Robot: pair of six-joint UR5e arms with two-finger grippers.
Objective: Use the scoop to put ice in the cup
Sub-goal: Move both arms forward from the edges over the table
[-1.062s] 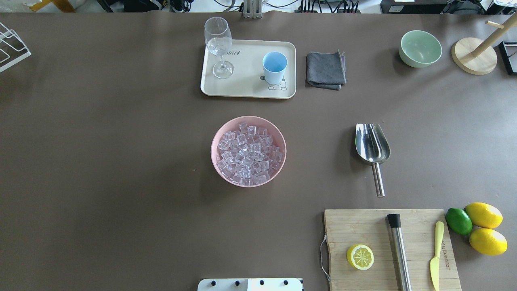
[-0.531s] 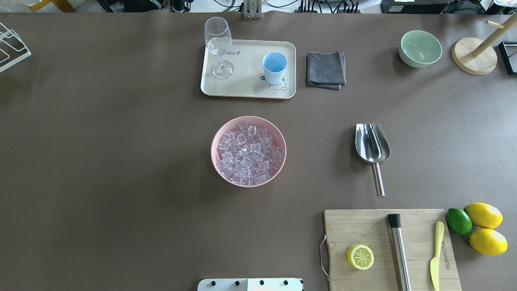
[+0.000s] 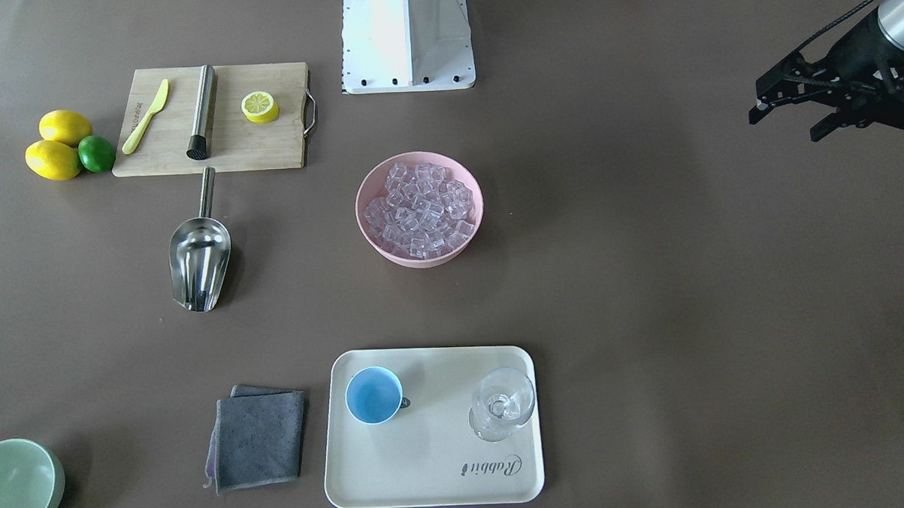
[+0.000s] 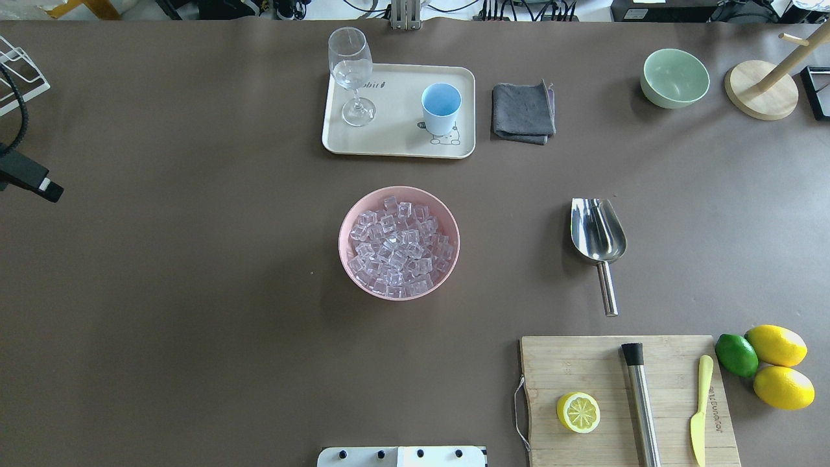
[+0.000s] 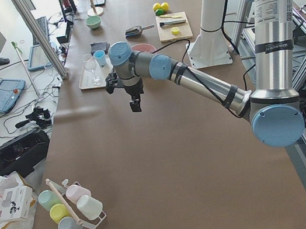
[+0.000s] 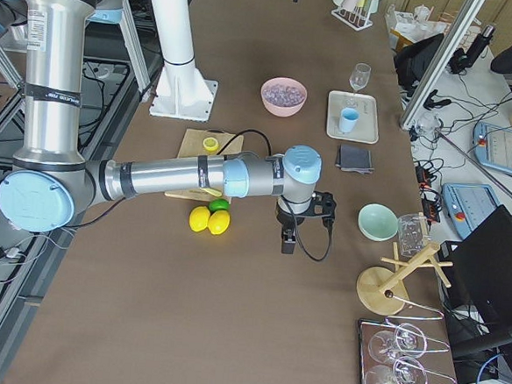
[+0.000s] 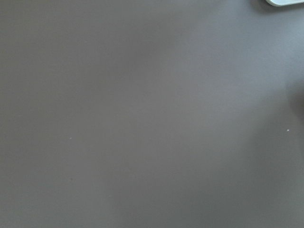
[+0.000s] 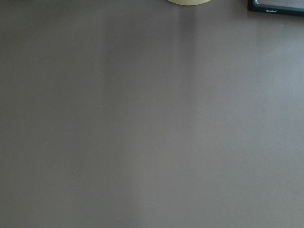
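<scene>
The ice (image 4: 397,245) is a heap of clear cubes in a pink bowl (image 4: 342,241) at the table's middle. The light-blue cup (image 4: 441,107) stands upright on a cream tray (image 4: 395,139) at the back. The steel scoop (image 4: 598,233) lies flat to the bowl's right, handle toward me. My left gripper (image 3: 784,126) hovers open and empty far to the left, and one fingertip (image 4: 48,189) shows at the overhead view's edge. My right gripper (image 6: 290,238) shows only in the exterior right view, beyond the lemons; it is open.
A wine glass (image 4: 351,71) stands on the tray beside the cup. A grey cloth (image 4: 524,111) and a pale-green bowl (image 4: 674,78) lie at the back right. A cutting board (image 4: 583,363) holds a lemon half, a steel cylinder (image 4: 640,402) and a knife.
My left gripper has come into the overhead view at its left edge. Nothing on the table has moved.
</scene>
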